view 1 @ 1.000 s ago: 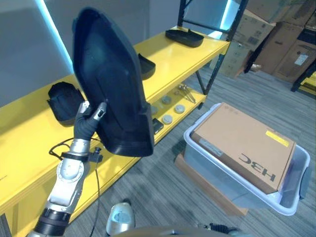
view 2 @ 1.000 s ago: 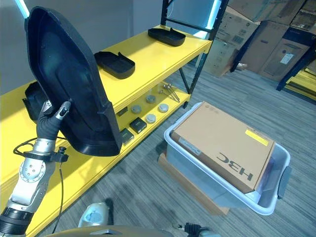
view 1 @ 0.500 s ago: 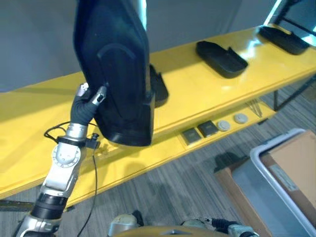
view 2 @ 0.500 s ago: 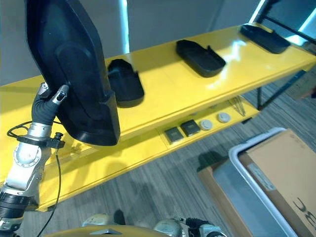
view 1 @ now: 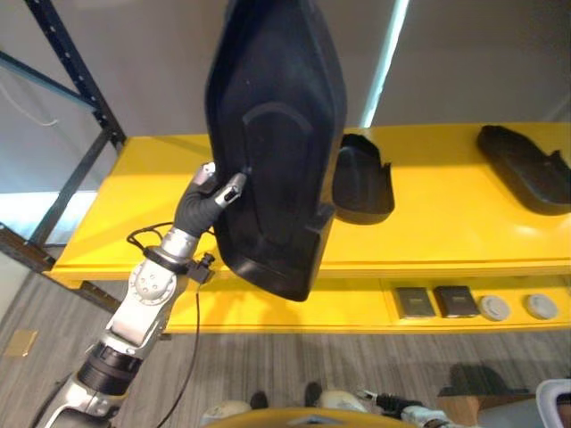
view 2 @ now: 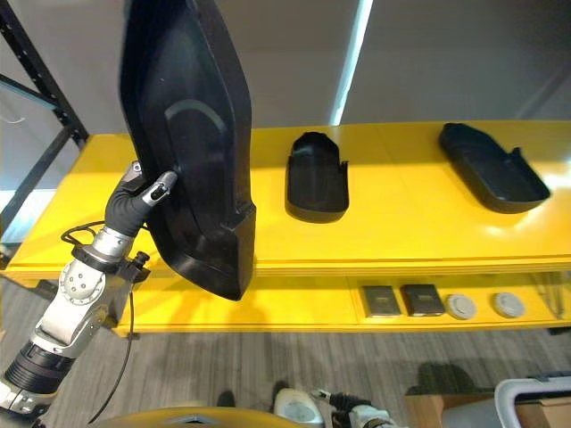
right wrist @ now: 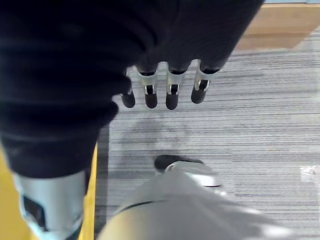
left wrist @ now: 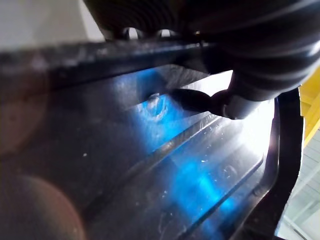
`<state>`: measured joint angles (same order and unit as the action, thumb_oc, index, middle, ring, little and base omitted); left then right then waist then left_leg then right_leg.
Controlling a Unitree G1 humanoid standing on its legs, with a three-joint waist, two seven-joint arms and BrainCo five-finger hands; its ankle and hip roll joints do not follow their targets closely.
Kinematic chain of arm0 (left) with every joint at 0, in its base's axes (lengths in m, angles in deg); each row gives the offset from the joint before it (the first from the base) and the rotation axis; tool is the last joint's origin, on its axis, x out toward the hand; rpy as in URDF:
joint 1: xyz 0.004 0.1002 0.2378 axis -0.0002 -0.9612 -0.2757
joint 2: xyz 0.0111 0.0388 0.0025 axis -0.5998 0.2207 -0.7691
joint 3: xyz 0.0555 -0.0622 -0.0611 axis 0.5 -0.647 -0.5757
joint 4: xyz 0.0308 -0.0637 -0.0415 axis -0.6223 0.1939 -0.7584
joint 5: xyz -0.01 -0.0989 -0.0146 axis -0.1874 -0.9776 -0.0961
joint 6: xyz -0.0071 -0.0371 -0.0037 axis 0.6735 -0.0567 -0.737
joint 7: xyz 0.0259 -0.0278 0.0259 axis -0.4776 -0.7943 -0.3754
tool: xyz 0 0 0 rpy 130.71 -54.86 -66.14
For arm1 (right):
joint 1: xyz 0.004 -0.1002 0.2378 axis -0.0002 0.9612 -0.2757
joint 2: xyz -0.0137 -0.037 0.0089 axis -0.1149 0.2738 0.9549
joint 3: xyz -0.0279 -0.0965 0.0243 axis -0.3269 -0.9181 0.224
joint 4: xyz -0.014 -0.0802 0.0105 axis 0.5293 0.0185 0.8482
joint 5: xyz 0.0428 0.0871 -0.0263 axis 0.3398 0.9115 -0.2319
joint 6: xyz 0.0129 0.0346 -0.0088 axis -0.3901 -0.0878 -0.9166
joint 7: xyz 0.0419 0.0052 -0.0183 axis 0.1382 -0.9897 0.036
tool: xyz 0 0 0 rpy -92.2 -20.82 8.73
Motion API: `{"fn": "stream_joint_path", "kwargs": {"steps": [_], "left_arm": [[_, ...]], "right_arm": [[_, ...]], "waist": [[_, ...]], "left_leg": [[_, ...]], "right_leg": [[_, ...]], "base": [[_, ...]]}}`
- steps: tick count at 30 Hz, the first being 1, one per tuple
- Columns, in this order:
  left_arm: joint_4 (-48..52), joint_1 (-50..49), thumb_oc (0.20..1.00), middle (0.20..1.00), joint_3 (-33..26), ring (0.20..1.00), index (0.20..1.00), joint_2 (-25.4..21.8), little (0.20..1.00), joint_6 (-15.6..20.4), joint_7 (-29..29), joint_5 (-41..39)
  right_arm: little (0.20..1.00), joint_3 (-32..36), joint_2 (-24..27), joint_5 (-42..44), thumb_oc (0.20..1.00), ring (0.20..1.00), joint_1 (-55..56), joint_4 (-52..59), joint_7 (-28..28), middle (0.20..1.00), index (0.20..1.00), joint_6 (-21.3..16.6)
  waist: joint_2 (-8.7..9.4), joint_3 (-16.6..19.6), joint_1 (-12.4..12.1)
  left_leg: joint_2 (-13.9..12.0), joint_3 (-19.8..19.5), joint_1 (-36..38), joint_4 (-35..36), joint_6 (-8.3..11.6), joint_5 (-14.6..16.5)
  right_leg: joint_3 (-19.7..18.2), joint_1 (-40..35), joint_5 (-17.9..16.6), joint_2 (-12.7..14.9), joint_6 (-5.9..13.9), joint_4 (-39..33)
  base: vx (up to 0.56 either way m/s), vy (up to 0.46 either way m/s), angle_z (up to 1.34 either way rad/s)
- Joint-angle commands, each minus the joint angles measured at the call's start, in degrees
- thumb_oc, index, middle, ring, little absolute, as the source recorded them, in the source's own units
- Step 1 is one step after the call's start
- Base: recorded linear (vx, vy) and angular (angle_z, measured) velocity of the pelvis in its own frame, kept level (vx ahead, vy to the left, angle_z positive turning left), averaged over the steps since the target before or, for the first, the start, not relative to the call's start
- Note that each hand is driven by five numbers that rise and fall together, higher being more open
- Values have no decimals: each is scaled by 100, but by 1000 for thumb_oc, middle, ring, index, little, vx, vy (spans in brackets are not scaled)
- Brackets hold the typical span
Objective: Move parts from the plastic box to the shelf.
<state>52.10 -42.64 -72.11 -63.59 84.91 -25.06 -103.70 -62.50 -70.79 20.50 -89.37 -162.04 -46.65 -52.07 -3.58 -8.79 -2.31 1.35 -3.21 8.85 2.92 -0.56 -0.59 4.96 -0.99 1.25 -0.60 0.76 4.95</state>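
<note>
Black moulded part (view 1: 272, 134) stands upright before the yellow shelf (view 1: 428, 227), pinched at its nine o'clock edge by the left hand (view 1: 210, 192); right hand (right wrist: 165, 87) hangs slack-fingered over the floor

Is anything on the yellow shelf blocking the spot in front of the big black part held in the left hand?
Nothing visible does. The left robot hand holds the large black part upright over the shelf's left stretch, which looks bare. The nearest black tray lies to its right, another farther right.
</note>
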Motion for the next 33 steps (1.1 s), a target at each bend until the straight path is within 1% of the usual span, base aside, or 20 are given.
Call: {"fn": "stream_joint_path", "kwargs": {"steps": [1,3,5,8,9,12,14,16,17,19,22,23,24,25,26,27,28,31,32,33], "left_arm": [[364,185,200,200,-429,200,200,42,200,133,315,-136],[393,140,200,200,-515,200,200,81,200,43,203,-91],[403,121,200,200,-546,200,200,128,200,-81,16,-205],[395,-31,200,200,-535,200,200,152,200,-81,-67,-220],[418,-127,200,200,-516,200,200,144,200,-56,-66,-267],[410,-266,200,200,-466,200,200,122,200,-41,-74,-258],[322,-315,200,200,-485,200,200,71,200,25,-101,-116],[210,-259,200,200,-501,200,200,29,200,85,-184,-145],[125,-145,200,200,-487,200,200,-5,200,83,-274,-76],[3,73,200,200,-365,200,200,-111,200,-80,-280,-111],[-145,398,200,200,-216,200,200,-313,200,-227,-302,-33],[-218,539,200,200,-167,200,200,-420,200,-322,-303,-36],[-225,547,200,200,-162,200,200,-423,200,-319,-303,-38],[-351,703,200,200,-139,200,200,-549,200,-545,-290,-271],[-385,704,200,200,-169,200,200,-580,200,-631,-266,-209],[-487,675,200,200,-232,200,200,-617,200,-670,-204,-187],[-525,678,200,200,-236,200,200,-627,200,-666,-185,-222],[-808,761,200,200,-182,200,200,-594,200,-582,-77,-192],[-808,761,200,200,-182,200,200,-593,200,-582,-77,-192],[-890,763,200,200,-179,200,200,-531,200,-565,-22,-289]], "right_arm": [[1000,-275,45,-404,1000,1000,15,-174,-259,1000,1000,272],[1000,-284,78,-572,1000,1000,41,-169,-289,1000,1000,558],[1000,-202,158,-510,1000,1000,104,-294,-274,1000,1000,734],[1000,-21,280,-258,1000,1000,52,-494,-305,1000,1000,891],[1000,38,336,-248,1000,1000,-16,-563,-364,1000,1000,874],[1000,34,440,-369,1000,1000,-149,-612,-533,1000,1000,741],[1000,-19,466,-321,1000,1000,-227,-618,-656,1000,1000,683],[1000,-18,443,-302,1000,1000,-235,-623,-661,1000,1000,619],[1000,7,415,-234,1000,1000,-235,-609,-514,1000,1000,572],[1000,33,373,-180,1000,1000,-269,-552,-340,1000,1000,609],[1000,45,262,325,1000,1000,-246,-408,-135,1000,1000,352],[1000,73,184,309,1000,1000,-247,-276,3,1000,1000,235],[1000,77,180,308,1000,1000,-247,-275,5,1000,1000,234],[1000,0,66,127,1000,1000,-210,-47,573,1000,1000,-222],[1000,-6,25,234,1000,1000,-205,81,759,1000,1000,-304],[1000,9,-13,310,1000,1000,-222,213,926,1000,1000,-356],[1000,11,-18,289,1000,1000,-220,248,971,1000,1000,-372],[1000,29,-36,168,1000,1000,-79,358,1121,1000,1000,-366],[1000,29,-36,168,1000,1000,-78,358,1122,1000,1000,-365],[1000,64,-32,174,1000,1000,38,357,1117,1000,1000,-288]], "waist": [[373,-30,12],[401,-101,-37],[371,-147,-15],[305,-128,23],[283,-108,26],[246,-100,-3],[178,-116,-41],[129,-123,-23],[69,-114,34],[27,-97,86],[28,-82,119],[25,-80,149],[31,-79,140],[41,-49,153],[46,-23,132],[30,3,134],[29,9,145],[59,41,333],[59,42,332],[97,23,435]], "left_leg": [[333,328,-573,-490,-74,351],[352,472,-757,-814,-48,447],[165,764,-749,-772,53,406],[-180,906,-536,-458,222,222],[-377,928,-470,-342,320,110],[-775,737,-464,-222,514,-138],[-968,407,-497,-256,605,-262],[-979,367,-448,-302,599,-110],[-955,515,-327,-291,566,24],[-818,586,-258,-349,464,170],[-595,618,-233,-364,257,282],[-477,596,-200,-310,152,301],[-470,602,-200,-308,146,299],[-311,667,-174,-221,-8,347],[-269,805,-153,-159,-53,360],[-261,1029,-112,-59,-80,343],[-251,1050,-112,-43,-95,349],[-152,1045,-106,28,-211,400],[-152,1046,-107,27,-211,400],[-100,1035,-60,66,-255,420]], "right_leg": [[233,-570,-48,143,157,-626],[359,-592,-62,209,152,-601],[580,-647,-25,271,163,-559],[708,-707,51,345,146,-499],[724,-728,78,400,132,-483],[626,-750,133,532,124,-417],[451,-742,214,644,149,-306],[384,-733,272,778,229,-189],[417,-729,300,931,329,-81],[403,-728,196,1152,474,12],[361,-694,-16,1370,624,67],[296,-625,-208,1483,651,144],[288,-618,-210,1490,656,146],[307,-420,-719,1763,748,312],[447,-322,-886,1876,794,362],[599,-274,-832,1828,803,399],[590,-254,-806,1781,804,402],[297,-105,-540,1259,782,460],[296,-103,-539,1259,782,462],[175,-91,-376,1002,769,451]], "base": [[-12,-56,4],[-54,-12,12],[-42,85,39],[31,259,82],[45,302,46],[53,373,30],[56,395,11],[69,477,-12],[123,665,-26],[119,521,-29],[74,315,-4],[55,236,-1],[85,381,-5],[63,322,-2],[71,438,-33],[21,238,-74],[6,192,-98],[22,119,-30],[35,68,-18],[41,41,-23]]}}
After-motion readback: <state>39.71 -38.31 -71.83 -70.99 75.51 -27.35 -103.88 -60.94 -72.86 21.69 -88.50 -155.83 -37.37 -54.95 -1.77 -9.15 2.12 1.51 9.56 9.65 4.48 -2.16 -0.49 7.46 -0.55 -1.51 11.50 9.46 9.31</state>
